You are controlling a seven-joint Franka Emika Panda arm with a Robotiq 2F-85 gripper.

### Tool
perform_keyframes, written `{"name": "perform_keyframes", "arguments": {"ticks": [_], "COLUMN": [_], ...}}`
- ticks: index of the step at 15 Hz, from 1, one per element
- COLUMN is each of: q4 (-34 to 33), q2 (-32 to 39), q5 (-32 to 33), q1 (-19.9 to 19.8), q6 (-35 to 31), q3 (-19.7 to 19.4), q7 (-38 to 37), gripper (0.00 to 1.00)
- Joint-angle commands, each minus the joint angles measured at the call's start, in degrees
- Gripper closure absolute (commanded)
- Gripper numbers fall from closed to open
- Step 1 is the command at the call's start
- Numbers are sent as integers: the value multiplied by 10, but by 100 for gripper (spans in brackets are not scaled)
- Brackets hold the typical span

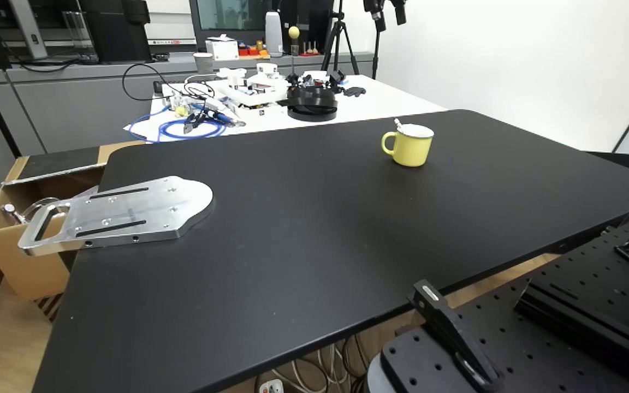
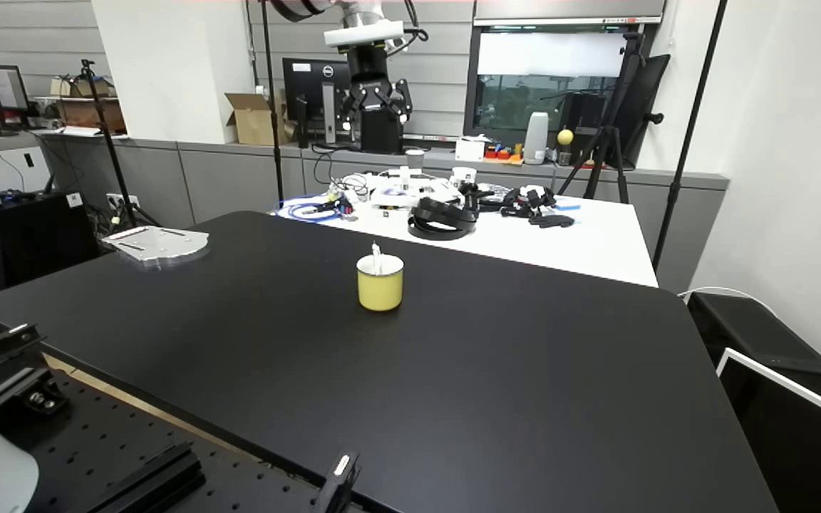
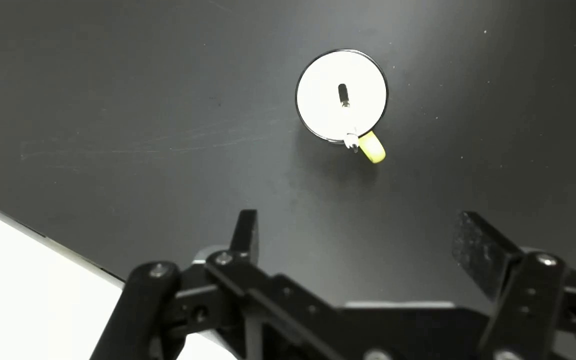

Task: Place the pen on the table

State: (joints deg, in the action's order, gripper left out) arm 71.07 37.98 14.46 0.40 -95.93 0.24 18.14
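1. Black counter, round-cornered, in front of a cluttered white worktop.
2. Yellow mug, upright on the counter.
3. Pen, tilted inside the mug, with whitish end projecting beside the handle.
4. Tool, spread wide above the counter.
5. Slotted metal plate, overhanging the counter edge.

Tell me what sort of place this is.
Probably a robotics lab or workshop, judging by the robot arm with its tool open, the cluttered white table, and the tripod standing beyond that.
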Motion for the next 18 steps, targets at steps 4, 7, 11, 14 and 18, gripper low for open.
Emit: {"name": "perform_keyframes", "arguments": {"ticks": [4, 7, 11, 14, 18], "q4": [-16, -9, 0, 12, 17], "q2": [47, 59, 71, 77, 88], "q5": [-30, -33, -38, -39, -37], "q1": [-12, -9, -7, -10, -13], "q6": [-34, -49, -64, -68, -60], "q3": [9, 10, 15, 15, 10], "q7": [12, 14, 15, 17, 10], "gripper": [0, 0, 0, 0, 0]}}
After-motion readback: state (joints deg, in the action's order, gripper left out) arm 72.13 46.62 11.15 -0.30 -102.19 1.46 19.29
